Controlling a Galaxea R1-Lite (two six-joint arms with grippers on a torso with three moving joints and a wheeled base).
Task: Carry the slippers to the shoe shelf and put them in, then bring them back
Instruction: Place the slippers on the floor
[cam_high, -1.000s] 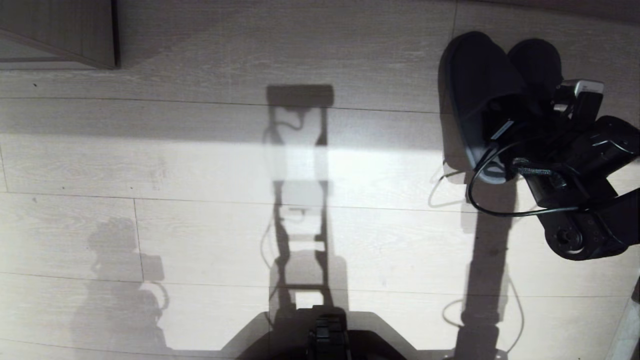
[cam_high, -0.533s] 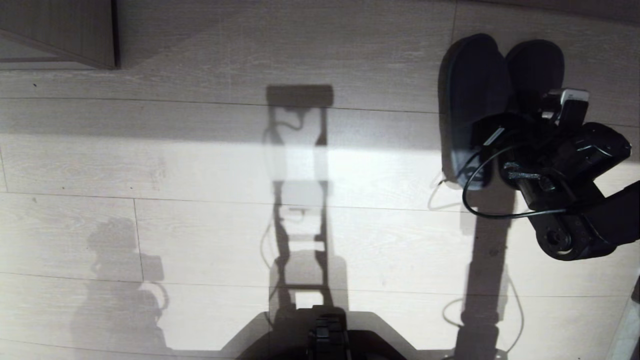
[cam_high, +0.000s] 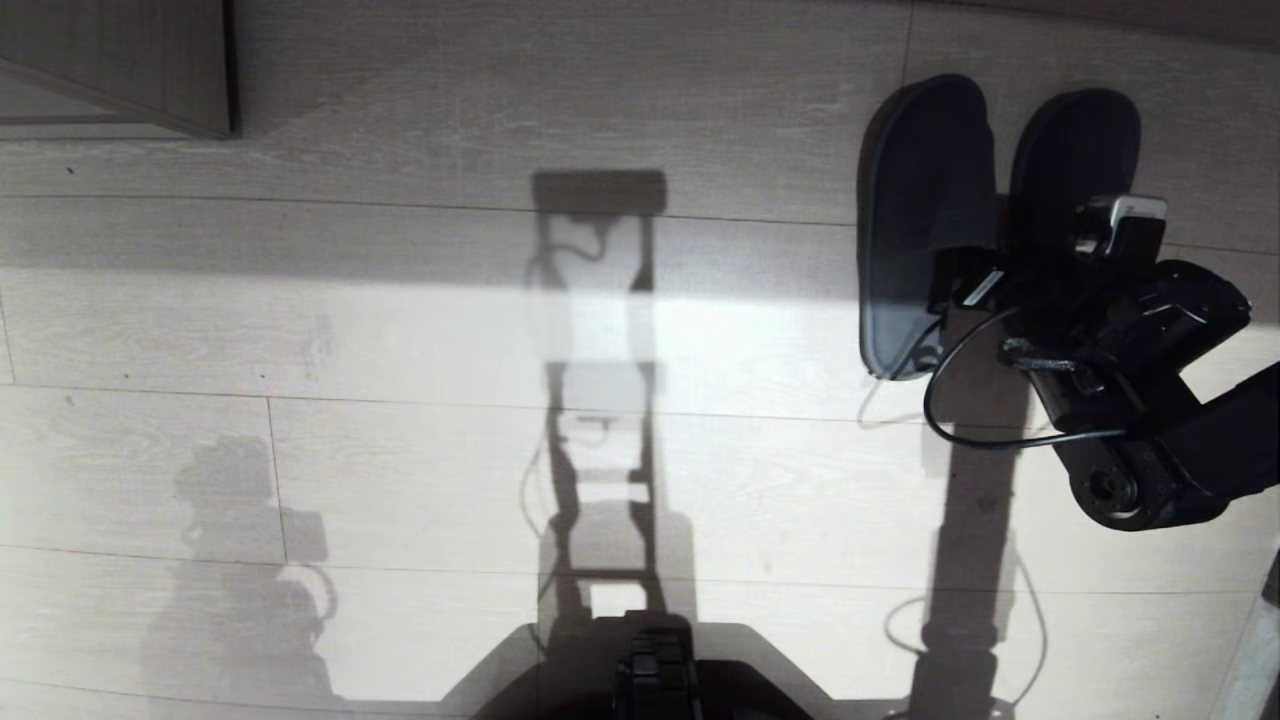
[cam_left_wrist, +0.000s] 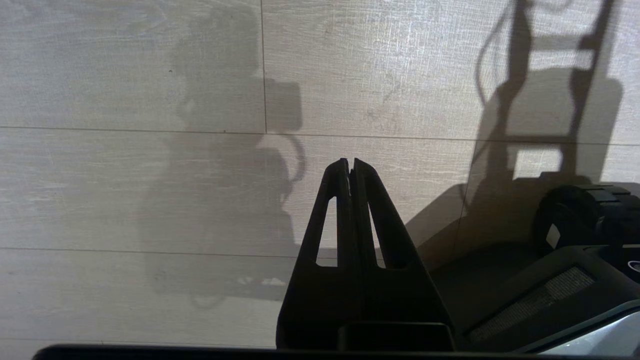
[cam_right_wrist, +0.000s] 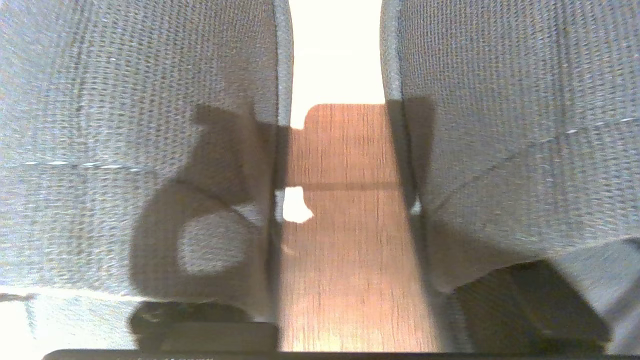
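Observation:
The two black slippers lie side by side on the pale wood floor at the head view's far right, one (cam_high: 920, 200) to the left of the other (cam_high: 1075, 150), with a narrow gap between them. My right gripper (cam_high: 1000, 285) reaches in at their near ends, between the pair. In the right wrist view the woven straps (cam_right_wrist: 125, 125) (cam_right_wrist: 525, 125) fill both sides, with a strip of bare floor (cam_right_wrist: 345, 240) between them, and the jaws stand apart. My left gripper (cam_left_wrist: 350, 162) hangs shut and empty over the floor. The shoe shelf is out of view.
A corner of a taupe wood-grain unit (cam_high: 120, 60) shows at the far left. My base (cam_high: 655, 670) sits at the near edge. A loose cable (cam_high: 960, 420) loops from the right wrist. Wide sunlit floor (cam_high: 400, 350) spreads left of the slippers.
The right gripper has opened. The slippers, pinched together and tilted a second ago, now lie flat and apart on the floor. The right wrist has shifted slightly left.

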